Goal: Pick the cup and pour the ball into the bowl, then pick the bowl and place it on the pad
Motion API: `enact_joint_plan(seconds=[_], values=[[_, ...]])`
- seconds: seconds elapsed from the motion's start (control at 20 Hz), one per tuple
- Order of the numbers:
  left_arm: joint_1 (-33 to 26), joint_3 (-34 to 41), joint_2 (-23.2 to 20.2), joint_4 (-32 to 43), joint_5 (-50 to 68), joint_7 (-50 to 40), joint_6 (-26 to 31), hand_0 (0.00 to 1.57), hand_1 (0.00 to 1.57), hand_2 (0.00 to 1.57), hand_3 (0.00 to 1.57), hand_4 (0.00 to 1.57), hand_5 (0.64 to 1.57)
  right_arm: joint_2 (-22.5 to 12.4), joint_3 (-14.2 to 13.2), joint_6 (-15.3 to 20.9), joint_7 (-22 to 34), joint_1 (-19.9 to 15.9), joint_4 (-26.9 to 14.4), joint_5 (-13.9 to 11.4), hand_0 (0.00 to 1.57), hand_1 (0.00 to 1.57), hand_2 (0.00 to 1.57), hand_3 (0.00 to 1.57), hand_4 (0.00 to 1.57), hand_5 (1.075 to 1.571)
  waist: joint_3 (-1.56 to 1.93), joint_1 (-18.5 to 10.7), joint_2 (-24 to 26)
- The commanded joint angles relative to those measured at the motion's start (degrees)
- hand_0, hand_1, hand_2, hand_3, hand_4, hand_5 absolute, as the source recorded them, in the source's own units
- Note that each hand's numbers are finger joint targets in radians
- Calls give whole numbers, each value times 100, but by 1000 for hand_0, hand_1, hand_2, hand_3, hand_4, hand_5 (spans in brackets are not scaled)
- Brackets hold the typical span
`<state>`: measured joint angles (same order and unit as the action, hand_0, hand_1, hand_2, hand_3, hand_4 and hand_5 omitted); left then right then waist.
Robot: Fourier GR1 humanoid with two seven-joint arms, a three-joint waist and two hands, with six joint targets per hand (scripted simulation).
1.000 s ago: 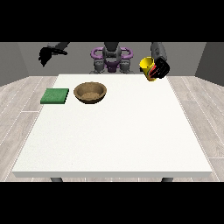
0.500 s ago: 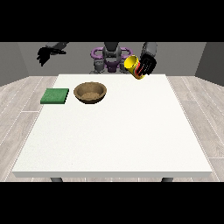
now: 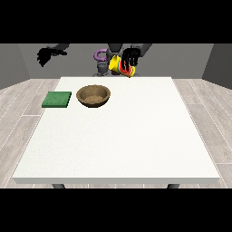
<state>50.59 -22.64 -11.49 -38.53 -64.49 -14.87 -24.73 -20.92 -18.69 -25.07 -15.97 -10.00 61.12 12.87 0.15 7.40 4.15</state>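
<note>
A yellow cup point(image 3: 118, 65) with a red band is held up in the air, tilted with its mouth towards the view's left, above the table's far edge. The hand at the view's right point(image 3: 130, 58) has its black fingers curled round it. The ball is not visible. A brown bowl point(image 3: 93, 95) rests on the table below and left of the cup. A green pad point(image 3: 57, 99) lies flat left of the bowl. The hand at the view's left point(image 3: 46, 55) hangs raised beyond the table's far left corner, holding nothing, fingers drooping.
The large white table point(image 3: 122, 136) spreads towards the camera, bare in front of the bowl and pad. The robot's torso point(image 3: 105, 58) stands behind the far edge. Grey wood floor surrounds the table.
The hand at the view's right has carried the cup leftwards, towards the bowl, and tipped it further over. The other hand has stayed nearly where it was.
</note>
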Motion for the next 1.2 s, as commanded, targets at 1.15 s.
enact_joint_plan(seconds=[1.15], values=[[465,-588,697,-246,-1625,-631,1289,1499,1499,1571,1571,1571,1092,109,-49,226,329,-57,-349,39,0,0,0,0,104,1565,-53,-542,141]])
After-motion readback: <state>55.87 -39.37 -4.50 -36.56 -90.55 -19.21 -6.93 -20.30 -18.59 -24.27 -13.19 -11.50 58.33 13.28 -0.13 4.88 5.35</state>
